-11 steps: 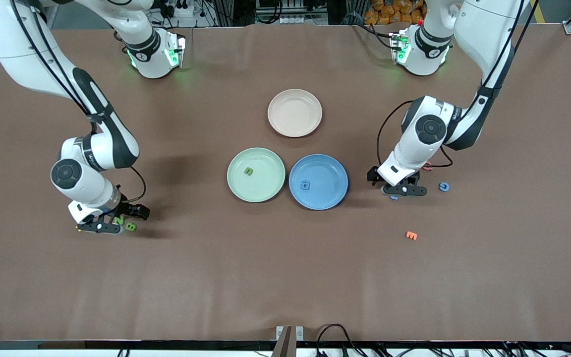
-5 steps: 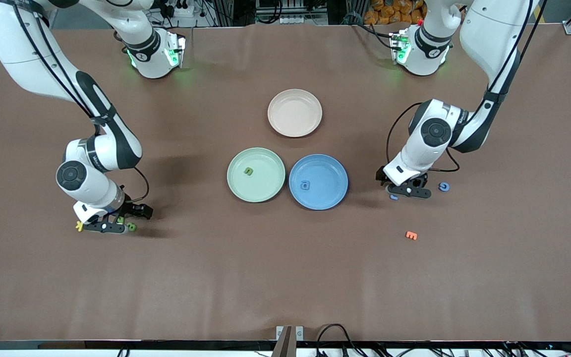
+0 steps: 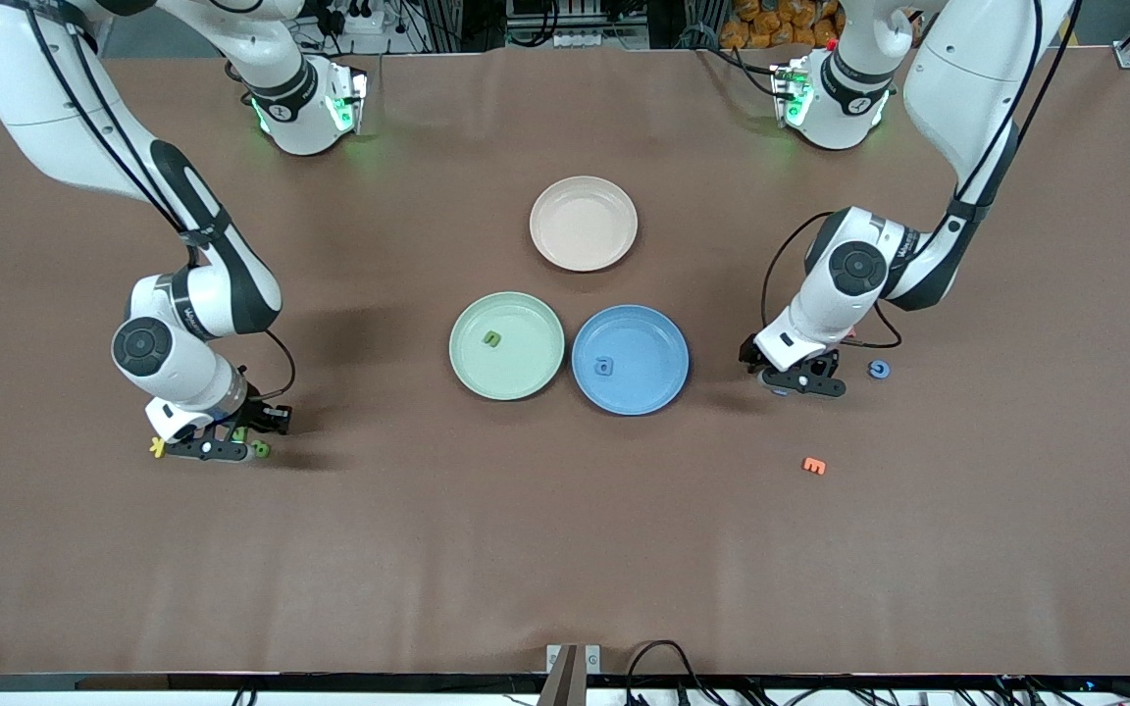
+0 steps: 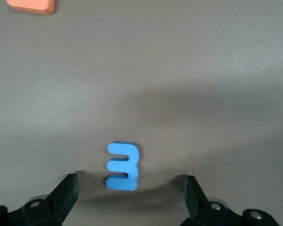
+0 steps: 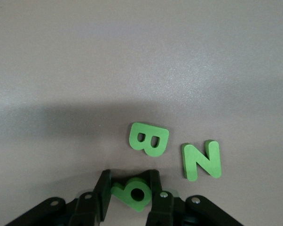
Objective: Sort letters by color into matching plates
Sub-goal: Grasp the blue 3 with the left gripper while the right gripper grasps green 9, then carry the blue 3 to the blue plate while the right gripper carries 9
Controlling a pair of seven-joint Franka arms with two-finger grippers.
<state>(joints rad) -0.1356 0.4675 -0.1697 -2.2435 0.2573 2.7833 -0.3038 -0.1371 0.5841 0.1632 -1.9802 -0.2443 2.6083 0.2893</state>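
My right gripper (image 5: pixel 130 188) is down at the table near the right arm's end, shut on a green foam letter (image 5: pixel 134 190) shaped like a 6. A green B (image 5: pixel 148 140) and a green N (image 5: pixel 201 160) lie beside it. My left gripper (image 4: pixel 130 195) is open, low over the table, with a blue letter (image 4: pixel 123 166) shaped like a 3 between its fingers (image 4: pixel 68 193), untouched. Another blue letter (image 3: pixel 879 370) lies beside that gripper (image 3: pixel 800 384). The mint green plate (image 3: pixel 526 368) holds one green letter (image 3: pixel 491 338). The blue plate (image 3: pixel 648 384) holds one blue letter (image 3: pixel 603 366).
A beige-pink plate (image 3: pixel 584 245) sits farther from the front camera than the two coloured plates. An orange letter (image 3: pixel 813 466) lies nearer the front camera than the left gripper. A yellow letter (image 3: pixel 157 447) lies beside the right gripper (image 3: pixel 214 447).
The right gripper has shut on the green 6-shaped letter. The left gripper has shifted over the blue letter, which now shows in its wrist view, and stays open.
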